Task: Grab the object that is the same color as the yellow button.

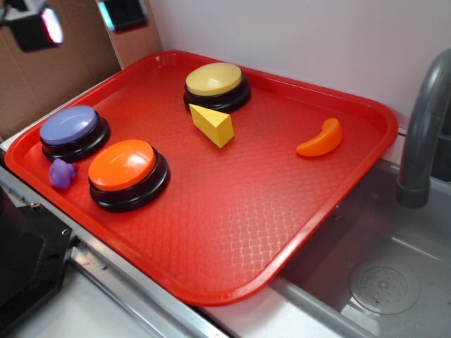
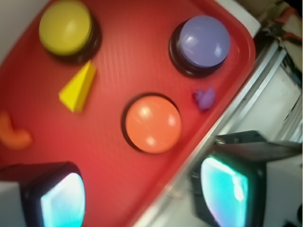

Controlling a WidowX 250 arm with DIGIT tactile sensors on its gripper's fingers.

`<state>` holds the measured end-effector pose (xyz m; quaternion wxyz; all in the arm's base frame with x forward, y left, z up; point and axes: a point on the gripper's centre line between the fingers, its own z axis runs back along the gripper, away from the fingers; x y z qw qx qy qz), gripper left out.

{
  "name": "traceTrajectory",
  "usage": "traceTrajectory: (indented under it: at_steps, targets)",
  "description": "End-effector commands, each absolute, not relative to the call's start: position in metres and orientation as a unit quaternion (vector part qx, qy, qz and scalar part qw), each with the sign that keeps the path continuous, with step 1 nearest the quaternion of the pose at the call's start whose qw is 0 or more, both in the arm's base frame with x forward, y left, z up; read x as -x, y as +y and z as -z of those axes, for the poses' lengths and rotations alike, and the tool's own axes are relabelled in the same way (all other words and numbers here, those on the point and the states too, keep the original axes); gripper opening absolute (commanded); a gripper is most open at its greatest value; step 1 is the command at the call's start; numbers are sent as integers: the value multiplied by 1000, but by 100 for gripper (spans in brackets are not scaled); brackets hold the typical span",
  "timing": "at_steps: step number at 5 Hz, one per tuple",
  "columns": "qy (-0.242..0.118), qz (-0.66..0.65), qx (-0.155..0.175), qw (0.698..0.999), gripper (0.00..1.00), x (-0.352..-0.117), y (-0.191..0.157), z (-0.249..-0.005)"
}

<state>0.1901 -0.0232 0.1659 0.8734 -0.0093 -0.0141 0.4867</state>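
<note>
The object, a small yellow wedge [image 1: 213, 124] [image 2: 78, 87], lies on the red tray [image 1: 232, 232] [image 2: 128, 61] just in front of the yellow button [image 1: 214, 79] [image 2: 65, 27]. My gripper [image 1: 81, 17] [image 2: 144, 194] hangs high above the tray's left end, open, with nothing between its fingers. It is far from the wedge. In the wrist view the wedge sits up and to the left of the fingers, beyond the orange button [image 2: 152, 124].
On the tray's left end stand an orange button [image 1: 123, 165] and a purple button [image 1: 70, 127] [image 2: 203, 41], with a small purple piece [image 1: 62, 172] [image 2: 204, 98] beside them. An orange crescent [image 1: 320, 139] [image 2: 14, 135] lies at the right. A sink [image 1: 380, 282] and faucet [image 1: 423, 134] border the tray.
</note>
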Motion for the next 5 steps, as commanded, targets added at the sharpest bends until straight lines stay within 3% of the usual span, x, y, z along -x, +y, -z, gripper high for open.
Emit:
traceTrajectory:
  at_steps: [1, 4, 5]
  targets:
    - [-69, -571, 24, 818, 100, -234, -20, -133]
    - [-65, -605, 36, 793, 100, -279, -25, -76]
    - [-59, -611, 22, 789, 100, -285, -26, -60]
